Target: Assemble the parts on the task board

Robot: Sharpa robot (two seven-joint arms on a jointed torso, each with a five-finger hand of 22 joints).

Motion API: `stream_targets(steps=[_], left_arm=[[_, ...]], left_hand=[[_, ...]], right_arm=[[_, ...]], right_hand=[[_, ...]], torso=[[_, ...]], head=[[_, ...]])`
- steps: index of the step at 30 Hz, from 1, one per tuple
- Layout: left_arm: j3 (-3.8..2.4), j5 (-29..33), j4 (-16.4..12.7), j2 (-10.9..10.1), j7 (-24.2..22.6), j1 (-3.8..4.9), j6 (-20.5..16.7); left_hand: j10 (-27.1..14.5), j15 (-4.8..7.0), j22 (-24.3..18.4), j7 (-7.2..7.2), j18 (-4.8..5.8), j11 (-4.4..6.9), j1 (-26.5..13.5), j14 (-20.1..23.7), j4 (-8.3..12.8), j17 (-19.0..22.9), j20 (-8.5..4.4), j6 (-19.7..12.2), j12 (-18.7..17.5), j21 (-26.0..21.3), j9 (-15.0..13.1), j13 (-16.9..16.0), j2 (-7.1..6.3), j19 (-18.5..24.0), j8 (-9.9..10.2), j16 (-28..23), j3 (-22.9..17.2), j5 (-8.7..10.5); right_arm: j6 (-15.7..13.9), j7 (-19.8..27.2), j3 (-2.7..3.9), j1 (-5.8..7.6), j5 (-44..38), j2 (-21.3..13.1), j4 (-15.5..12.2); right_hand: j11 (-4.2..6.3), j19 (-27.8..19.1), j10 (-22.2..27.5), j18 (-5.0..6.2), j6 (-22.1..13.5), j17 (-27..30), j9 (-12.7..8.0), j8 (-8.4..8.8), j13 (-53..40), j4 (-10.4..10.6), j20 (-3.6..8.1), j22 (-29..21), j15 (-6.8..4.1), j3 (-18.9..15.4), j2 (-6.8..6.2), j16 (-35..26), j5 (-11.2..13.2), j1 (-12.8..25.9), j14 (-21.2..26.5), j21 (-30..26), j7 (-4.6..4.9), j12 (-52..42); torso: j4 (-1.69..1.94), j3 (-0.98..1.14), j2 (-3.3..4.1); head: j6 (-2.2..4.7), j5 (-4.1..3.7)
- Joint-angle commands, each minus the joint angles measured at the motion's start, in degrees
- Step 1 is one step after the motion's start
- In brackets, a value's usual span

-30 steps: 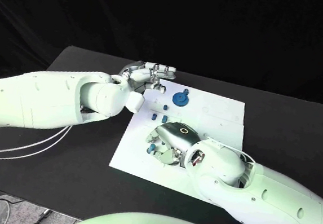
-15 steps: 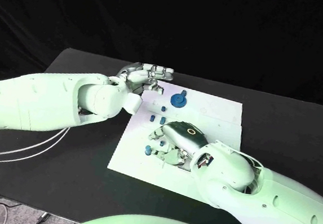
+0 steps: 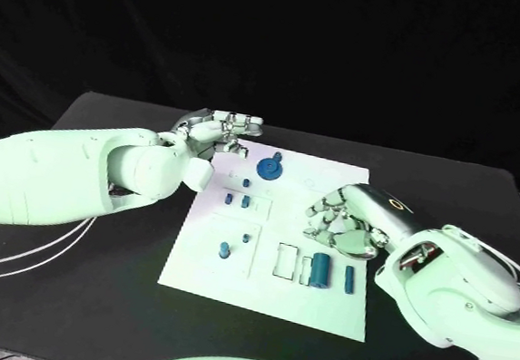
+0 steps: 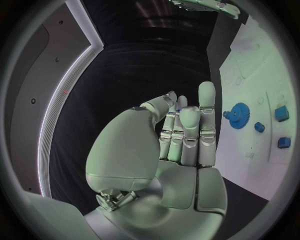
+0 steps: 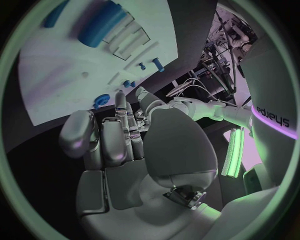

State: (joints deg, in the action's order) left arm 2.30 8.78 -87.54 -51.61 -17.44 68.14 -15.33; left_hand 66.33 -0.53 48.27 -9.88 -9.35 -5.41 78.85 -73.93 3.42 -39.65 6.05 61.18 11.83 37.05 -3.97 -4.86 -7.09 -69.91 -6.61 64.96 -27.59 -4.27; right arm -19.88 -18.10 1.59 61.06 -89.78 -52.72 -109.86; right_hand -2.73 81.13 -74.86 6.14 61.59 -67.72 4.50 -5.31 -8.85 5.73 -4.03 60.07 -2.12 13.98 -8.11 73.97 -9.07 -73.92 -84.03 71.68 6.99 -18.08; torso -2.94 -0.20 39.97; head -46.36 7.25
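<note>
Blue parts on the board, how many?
8: gear, small peg, two blocks, two mid-board pegs, cylinder and bar by right hand. Hand may hide more.

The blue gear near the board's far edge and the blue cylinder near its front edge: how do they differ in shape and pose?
The blue gear is a flat round toothed disc; the blue cylinder is a long thick bar. The gear lies at the far end of the task board, near the left hand; the cylinder lies on its side by the front edge, below the right hand. Both are blue, and neither hand touches them.
</note>
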Motion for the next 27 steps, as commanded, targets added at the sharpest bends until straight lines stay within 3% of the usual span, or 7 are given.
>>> stream_targets(steps=[1, 2, 4, 7, 11, 19, 27], left_arm=[[-0.04, -0.2, -0.3, -0.1, -0.2, 0.03, 0.8], [-0.03, -0.2, -0.4, -0.1, -0.2, 0.03, 0.8], [-0.03, -0.2, -0.6, -0.2, -0.2, 0.03, 0.8], [-0.03, -0.3, -0.8, -0.4, -0.2, 0.03, 0.8], [-0.02, -0.3, -0.8, -0.4, -0.1, 0.02, 0.9], [0.0, -0.7, -0.8, -0.4, -0.1, 0.02, 1.0], [0.0, -0.8, -0.7, -0.5, 0.0, 0.02, 0.9]], left_hand=[[-0.6, 0.04, -0.1, 0.05, -1.08, -0.03, -0.4, 0.5, 0.0, 0.0, 0.08, -0.6, 0.3, -0.2, 0.1, 0.0, 0.07, 0.2, -0.3, -0.2, 0.4, -0.07], [-0.6, 0.04, -0.1, 0.05, -1.08, -0.03, -0.4, 0.5, 0.0, 0.0, 0.08, -0.6, 0.3, -0.2, 0.1, 0.0, 0.07, 0.2, -0.3, -0.2, 0.4, -0.07], [-0.6, 0.04, -0.1, 0.05, -1.08, -0.03, -0.4, 0.5, 0.0, 0.0, 0.08, -0.6, 0.3, -0.2, 0.1, 0.0, 0.07, 0.2, -0.3, -0.2, 0.4, -0.07], [-0.6, 0.04, -0.1, 0.05, -1.08, -0.03, -0.4, 0.5, 0.0, 0.0, 0.08, -0.6, 0.3, -0.2, 0.1, 0.0, 0.07, 0.2, -0.3, -0.2, 0.4, -0.07], [-0.6, 0.04, -0.1, 0.05, -1.08, -0.03, -0.4, 0.5, 0.0, 0.0, 0.08, -0.6, 0.3, -0.2, 0.1, 0.0, 0.07, 0.2, -0.3, -0.2, 0.4, -0.07], [-0.6, 0.03, -0.1, 0.04, -1.08, -0.04, -0.5, 0.5, -0.1, 0.1, 0.09, -0.6, 0.3, -0.3, 0.1, 0.0, 0.09, 0.2, -0.4, -0.2, 0.5, -0.06], [-0.6, 0.03, -0.1, 0.04, -1.08, -0.04, -0.5, 0.5, -0.1, 0.1, 0.09, -0.6, 0.3, -0.3, 0.1, 0.0, 0.09, 0.2, -0.4, -0.2, 0.5, -0.06]], right_arm=[[1.4, -6.7, -0.37, -0.08, 9.3, -3.6, -2.4], [1.7, -7.6, -0.52, -0.34, 9.6, -4.7, -2.9], [2.2, -9.4, -0.75, -1.25, 9.2, -6.5, -3.8], [2.6, -11.7, -0.98, -2.72, 7.5, -7.9, -4.6], [2.9, -13.7, -1.28, -4.34, 3.2, -8.2, -4.6], [3.4, -15.5, -1.48, -5.89, -0.1, -5.7, -2.8], [2.5, -16.1, -1.5, -6.18, -0.6, -3.7, -1.6]], right_hand=[[1.68, 1.5, -4.3, -1.39, 0.8, -2.6, 0.1, -0.49, -4.3, 1.7, 0.9, 4.4, -1.02, -2.6, -0.6, 2.4, -2.5, 1.9, -3.6, 3.2, -0.76, -5.1], [1.72, 1.9, -5.1, -1.63, 1.0, -4.1, 0.1, -0.64, -7.2, 2.6, 1.19, 5.9, -1.16, -3.5, -0.5, 3.6, -3.7, 2.7, -3.8, 4.3, -0.99, -8.1], [2.08, 2.3, -6.0, -1.95, 1.3, -6.7, 0.2, -1.22, -24.0, 4.0, 1.61, 8.0, -1.5, -5.9, -0.43, 5.7, -6.6, 3.2, -4.0, 5.8, -1.41, -23.2], [2.03, 2.1, -4.1, -2.14, 0.9, -9.7, 0.5, -2.02, -42.4, 6.7, 1.51, 9.5, -1.32, -9.4, 0.88, 8.1, -7.7, 2.5, -4.1, 7.0, -1.41, -38.9], [1.68, 2.0, -3.2, -2.24, -0.2, -11.3, 0.5, -2.33, -50.5, 8.9, 1.24, 10.5, -1.08, -12.0, 2.5, 9.3, -8.5, 1.3, -4.2, 7.8, -1.09, -45.0], [1.57, 2.1, -4.3, -2.37, -0.5, -12.9, 0.8, -3.03, -57.3, 10.8, 1.23, 11.6, -0.95, -15.1, 3.89, 10.4, -9.4, 1.7, -4.4, 8.5, -1.03, -49.9], [1.5, 2.2, -5.1, -2.42, -0.8, -13.9, 1.0, -3.47, -60.8, 10.9, 1.13, 12.0, -0.86, -17.5, 4.87, 11.1, -9.8, 3.3, -4.5, 8.7, -1.01, -52.3]], torso=[[-1.01, 0.07, -0.35], [-1.27, 0.13, -0.41], [-1.58, 0.14, -0.49], [-2.18, 0.17, -0.63], [-2.62, 0.34, -0.74], [-2.2, 0.36, -0.63], [-2.1, 0.36, -0.62]], head=[[0.36, -1.25], [0.34, -1.38], [0.23, -1.55], [0.55, -1.43], [0.53, -1.66], [0.54, -2.66], [0.39, -2.8]])
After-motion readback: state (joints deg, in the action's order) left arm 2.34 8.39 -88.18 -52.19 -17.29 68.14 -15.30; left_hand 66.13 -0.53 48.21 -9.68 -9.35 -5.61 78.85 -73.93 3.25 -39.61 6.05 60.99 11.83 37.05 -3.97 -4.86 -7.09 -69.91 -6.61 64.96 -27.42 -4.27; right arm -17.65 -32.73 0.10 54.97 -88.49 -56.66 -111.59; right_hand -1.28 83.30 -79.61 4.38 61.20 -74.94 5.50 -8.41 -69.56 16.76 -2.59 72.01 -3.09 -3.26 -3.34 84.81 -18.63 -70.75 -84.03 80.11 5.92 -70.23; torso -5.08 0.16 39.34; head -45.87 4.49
